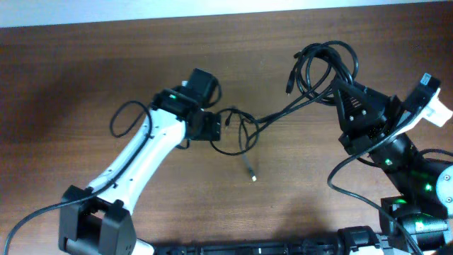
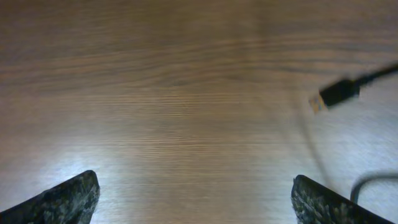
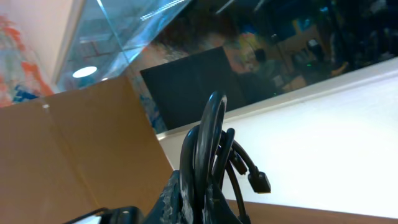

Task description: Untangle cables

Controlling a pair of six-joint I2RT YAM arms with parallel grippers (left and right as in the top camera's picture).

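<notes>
Brown wood grain covers the surface point(image 1: 85, 71), and the thin black cables point(image 1: 322, 67) hang from the raised right hand. Most of them are gathered in a looped bundle at the right hand point(image 1: 342, 95). That hand is closed tight on the bundle and tilted up, so in its wrist view the loops point(image 3: 208, 155) stand up from between its fingers, with one plug point(image 3: 261, 182) hanging free. Several strands run left from the bundle to looser loops point(image 1: 244, 131) beside the left hand point(image 1: 207, 126). Another ends in a plug point(image 1: 253, 176) lying alone on the surface. The left hand points down with its fingers point(image 2: 68, 199) spread wide and nothing between them. A plug point(image 2: 339, 93) lies ahead of it, and it seems to touch no cable, though the overhead view is crowded there.
</notes>
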